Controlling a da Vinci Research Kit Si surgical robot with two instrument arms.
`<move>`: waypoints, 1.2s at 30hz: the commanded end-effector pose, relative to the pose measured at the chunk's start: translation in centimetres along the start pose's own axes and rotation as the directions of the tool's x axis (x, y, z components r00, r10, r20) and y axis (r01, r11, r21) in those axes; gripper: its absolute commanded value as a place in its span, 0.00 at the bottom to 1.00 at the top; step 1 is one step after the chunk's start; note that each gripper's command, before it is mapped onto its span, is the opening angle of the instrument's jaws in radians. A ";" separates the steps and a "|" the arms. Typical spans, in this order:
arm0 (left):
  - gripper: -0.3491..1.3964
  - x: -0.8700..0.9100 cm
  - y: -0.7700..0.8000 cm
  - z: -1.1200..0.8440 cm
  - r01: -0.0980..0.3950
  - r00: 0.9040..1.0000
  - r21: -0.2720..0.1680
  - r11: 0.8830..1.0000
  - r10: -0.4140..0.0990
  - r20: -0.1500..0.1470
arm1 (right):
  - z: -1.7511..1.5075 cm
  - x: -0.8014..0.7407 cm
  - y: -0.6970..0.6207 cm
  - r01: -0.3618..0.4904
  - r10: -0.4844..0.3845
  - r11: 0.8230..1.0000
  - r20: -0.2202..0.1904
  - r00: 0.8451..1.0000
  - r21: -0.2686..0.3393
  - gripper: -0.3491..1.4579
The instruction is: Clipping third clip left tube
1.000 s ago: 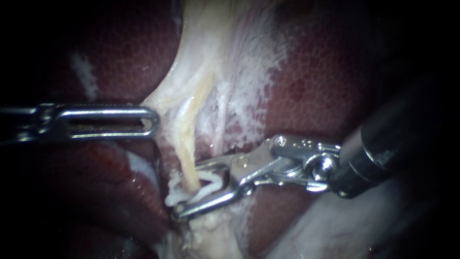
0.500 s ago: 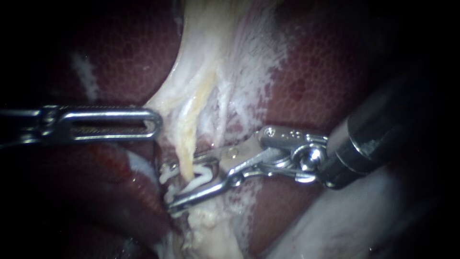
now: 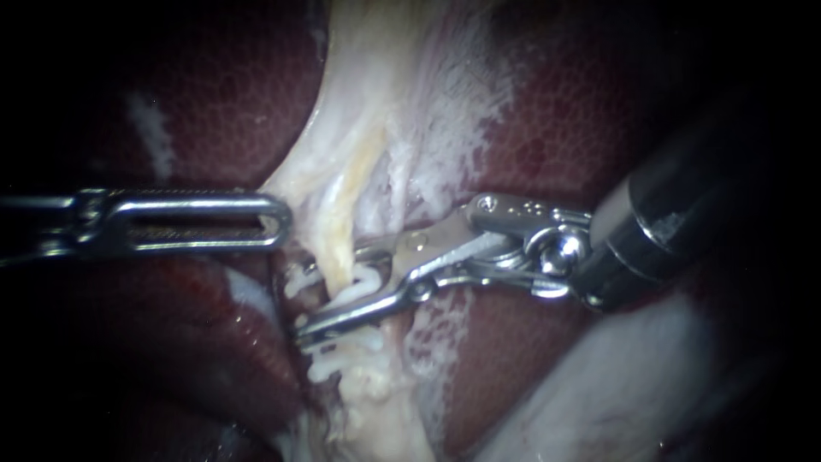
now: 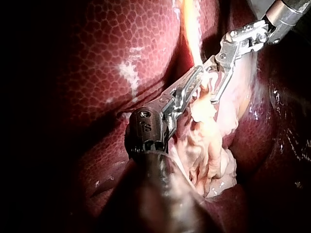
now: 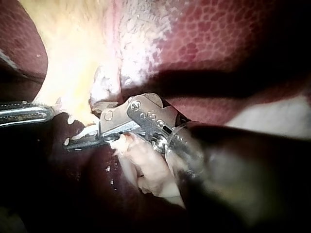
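Left instrument (image 3: 278,218): pincer clenched on the edge of the pale tissue (image 3: 299,184). Yellow left tube (image 3: 340,248) sitting inside the right instrument (image 3: 329,293) pincer, which grips a new clip (image 3: 363,284) around it. Squeeze slowly, straight across, just above the lower clip (image 3: 339,364). Now higher up the tube than one second ago, with the lower clip uncovered.

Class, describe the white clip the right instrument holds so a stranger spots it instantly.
Find the pale yellow-white tissue band running down between the dark red liver lobes. Follow its yellow tube down to the shiny metal right instrument. The white plastic clip sits inside its tip; another white clip lies bare below.
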 end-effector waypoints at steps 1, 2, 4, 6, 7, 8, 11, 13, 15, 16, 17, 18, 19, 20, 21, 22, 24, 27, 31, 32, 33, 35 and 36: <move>0.00 0.00 0.00 0.00 0.000 1.000 0.002 1.000 0.000 -0.001 | -0.01 0.01 0.00 0.006 -0.006 1.000 0.000 1.000 0.000 0.41; 0.00 0.00 0.00 0.00 0.000 1.000 0.003 1.000 0.000 -0.001 | -0.01 0.02 0.00 0.005 -0.005 1.000 0.000 1.000 0.000 0.40; 0.00 0.00 0.00 0.01 0.000 1.000 0.002 1.000 0.000 -0.001 | -0.02 0.02 0.01 0.005 -0.005 1.000 0.000 1.000 -0.001 0.40; 0.00 0.01 0.00 0.01 -0.001 1.000 0.002 1.000 0.001 -0.001 | -0.02 0.02 0.02 0.005 -0.005 1.000 0.000 1.000 -0.001 0.39; 0.00 0.01 0.00 0.01 -0.001 1.000 0.002 1.000 0.001 -0.001 | -0.02 0.01 0.03 0.005 -0.005 1.000 -0.001 1.000 -0.004 0.38; 0.00 0.01 0.00 0.01 -0.001 1.000 0.002 1.000 0.001 -0.001 | -0.03 0.01 0.03 0.005 -0.005 1.000 -0.001 1.000 -0.005 0.37; 0.00 0.02 0.01 0.01 -0.001 1.000 0.003 1.000 0.001 -0.001 | -0.05 0.00 0.06 0.005 -0.005 1.000 -0.007 1.000 -0.023 0.28; 0.00 0.02 0.01 0.02 -0.002 1.000 0.003 1.000 0.002 0.002 | -0.08 -0.01 0.09 0.005 -0.005 0.999 -0.015 1.000 -0.048 0.07; 0.00 0.03 0.01 0.02 -0.002 1.000 0.003 1.000 0.002 0.002 | -0.12 -0.04 0.11 0.003 -0.004 0.999 -0.017 1.000 -0.054 0.00; 0.00 0.03 0.01 0.02 -0.002 1.000 0.003 1.000 0.002 0.003 | -0.13 -0.04 0.13 0.008 -0.009 0.998 -0.012 1.000 -0.059 0.00; 0.00 0.03 0.01 0.02 -0.002 1.000 0.003 1.000 0.002 0.003 | -0.15 -0.05 0.14 0.013 -0.014 0.998 -0.011 1.000 -0.061 0.00; 0.00 0.03 0.01 0.02 -0.002 1.000 0.003 1.000 0.002 0.003 | -0.17 -0.05 0.15 0.019 -0.019 0.998 -0.011 1.000 -0.062 0.00; 0.00 0.03 0.01 0.02 -0.002 1.000 0.003 1.000 0.002 0.003 | -0.18 -0.06 0.16 0.024 -0.025 0.998 -0.010 1.000 -0.063 0.00; 0.00 0.03 0.01 0.02 -0.002 1.000 0.003 1.000 0.002 0.003 | -0.18 -0.06 0.17 0.025 -0.025 0.998 -0.010 1.000 -0.063 0.00; 0.00 0.03 0.01 0.02 -0.002 1.000 0.003 1.000 0.002 0.003 | -0.19 -0.07 0.17 0.025 -0.026 0.998 -0.010 1.000 -0.063 0.00; 0.00 0.03 0.01 0.02 -0.002 1.000 0.003 1.000 0.002 0.003 | -0.19 -0.07 0.17 0.031 -0.032 0.998 -0.009 0.999 -0.063 0.00; 0.00 0.03 0.01 0.02 -0.002 1.000 0.003 1.000 0.002 0.003 | -0.18 -0.08 0.17 0.032 -0.032 0.998 -0.009 0.999 -0.062 0.00; 0.00 0.03 0.01 0.02 -0.002 1.000 0.003 1.000 0.002 0.003 | -0.18 -0.08 0.17 0.032 -0.032 0.998 -0.009 0.999 -0.062 0.00; 0.00 0.03 0.01 0.02 -0.002 1.000 0.003 1.000 0.002 0.003 | -0.18 -0.08 0.17 0.032 -0.033 0.998 -0.009 0.999 -0.062 0.00; 0.00 0.03 0.01 0.02 -0.002 1.000 0.003 1.000 0.002 0.003 | -0.18 -0.09 0.17 0.032 -0.033 0.998 -0.008 0.999 -0.062 0.00; 0.00 0.03 0.01 0.02 -0.002 1.000 0.003 1.000 0.002 0.003 | -0.18 -0.09 0.17 0.032 -0.033 0.998 -0.008 0.999 -0.062 0.00; 0.00 0.03 0.01 0.02 -0.002 1.000 0.003 1.000 0.002 0.003 | -0.17 -0.09 0.17 0.033 -0.033 0.998 -0.008 0.999 -0.062 0.00; 0.00 0.03 0.01 0.02 -0.002 1.000 0.003 1.000 0.002 0.003 | -0.17 -0.09 0.17 0.033 -0.033 0.998 -0.009 0.999 -0.063 0.00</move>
